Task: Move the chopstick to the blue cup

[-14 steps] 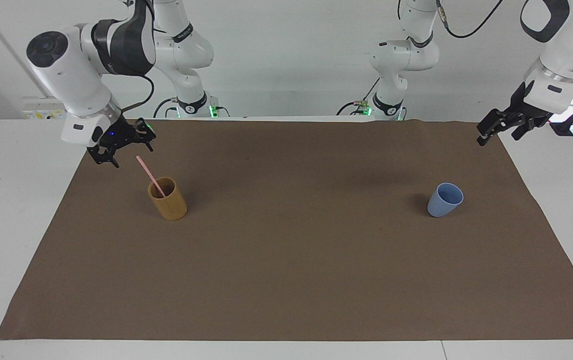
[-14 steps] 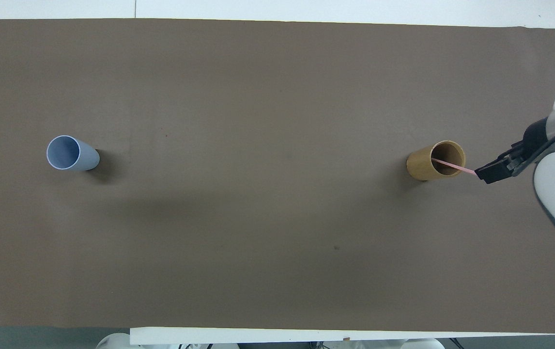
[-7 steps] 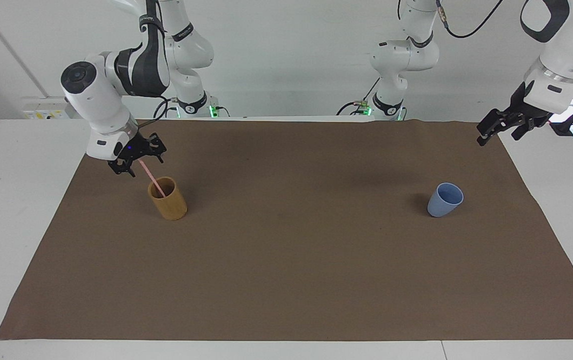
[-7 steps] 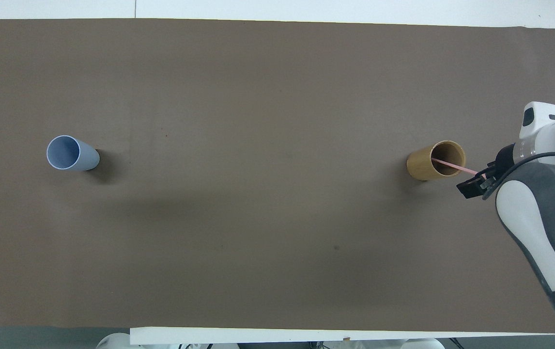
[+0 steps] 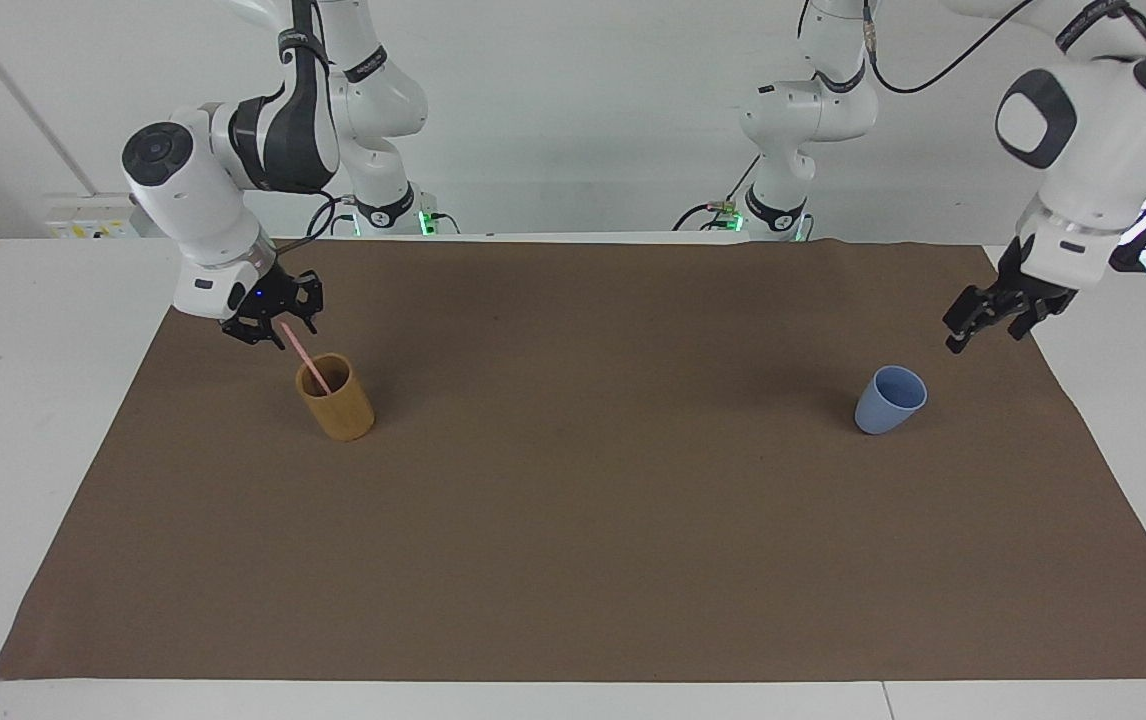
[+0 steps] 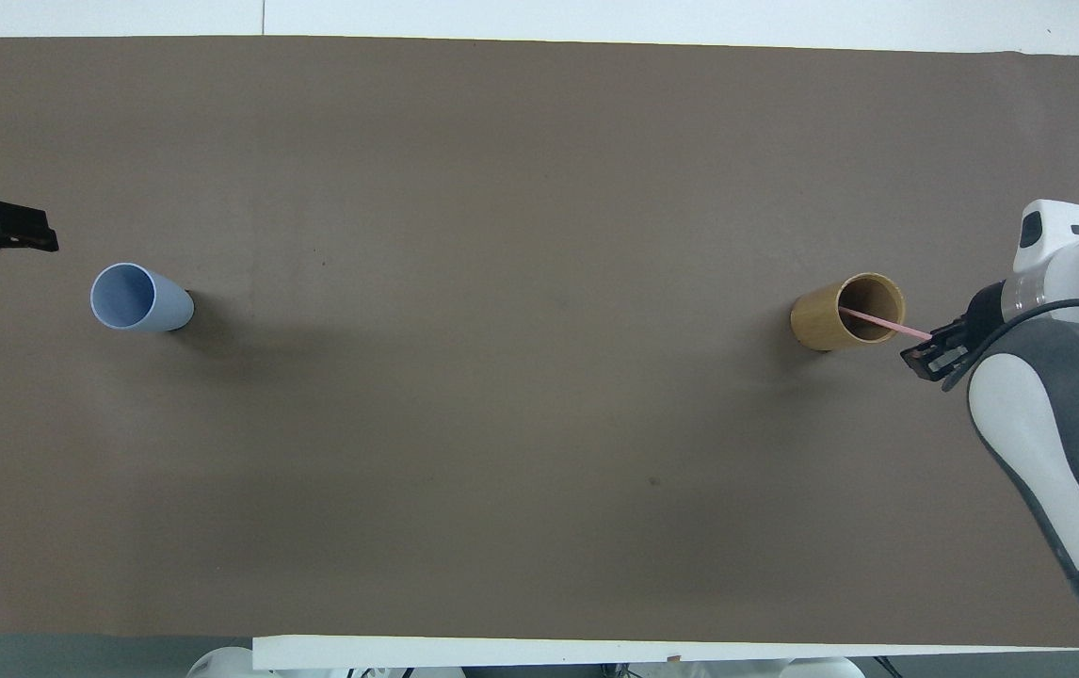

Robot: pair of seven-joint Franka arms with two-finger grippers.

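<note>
The chopstick [image 5: 302,356] is judged light, stiff and thin, with a smooth surface that could slip or pivot in a loose pinch. It is best taken near its free upper end, well above the cup rim, and drawn out along its own slant.

It stands slanted in the tan cup [image 5: 336,398] at the right arm's end of the desk [image 5: 573,560], its upper end leaning out over the rim toward about 11 o'clock in the facing view. The right gripper [image 5: 273,322] is set around that upper end, the stick passing between its fingers; the fingers are narrowed about it, but whether they already pinch it cannot be told.

The blue cup [image 5: 890,400] stands upright at the left arm's end, well apart from the tan cup. The left gripper [image 5: 978,322] hangs in the air at about 1 o'clock from the blue cup, fingers spread, holding nothing.
</note>
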